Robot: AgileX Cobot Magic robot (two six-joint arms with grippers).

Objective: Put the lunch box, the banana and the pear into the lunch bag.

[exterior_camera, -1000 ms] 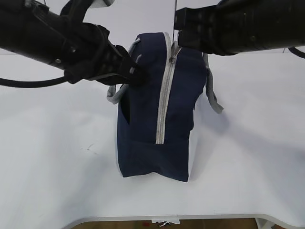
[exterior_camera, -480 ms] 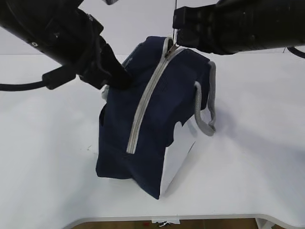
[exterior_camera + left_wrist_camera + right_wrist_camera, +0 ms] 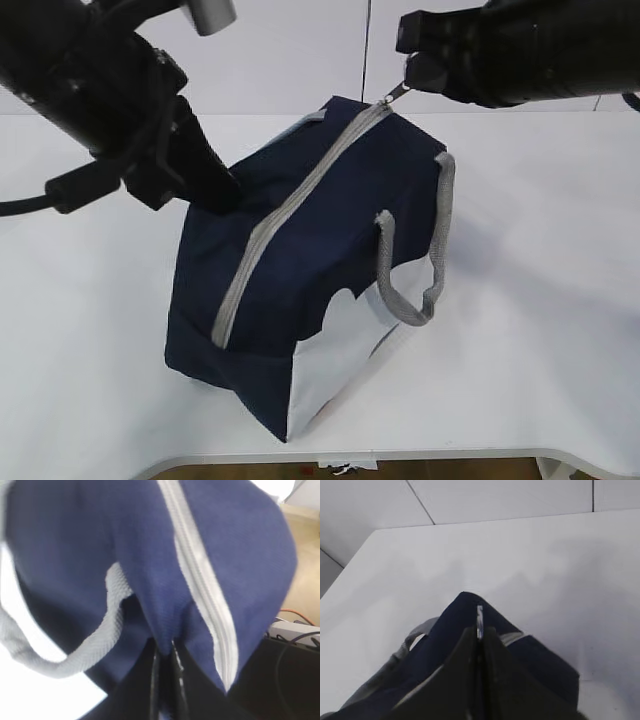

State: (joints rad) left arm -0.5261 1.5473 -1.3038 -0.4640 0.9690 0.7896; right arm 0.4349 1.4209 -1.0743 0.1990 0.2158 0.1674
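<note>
White table [image 3: 540, 330], pale wall; both tools clamp lunch bag [image 3: 300, 260]: left fabric, right zipper pull.

The left arm, a bulky black jointed limb, comes in from the upper left and slants down toward the middle. Its black two-fingered tool [image 3: 215, 190] is pressed into the side of the large navy-blue fabric lunch bag [image 3: 300, 270], and from its wrist the fingers [image 3: 162, 680] stand closed together, pinching a fold of the cloth.

The right arm, equally black and thick, reaches in level from the upper right, well above the counter. Its tool [image 3: 408, 80] sits at the bag's raised end; its wrist view shows the two fingers [image 3: 470, 675] clamped flat on the small metal zipper pull [image 3: 479, 621].
</note>
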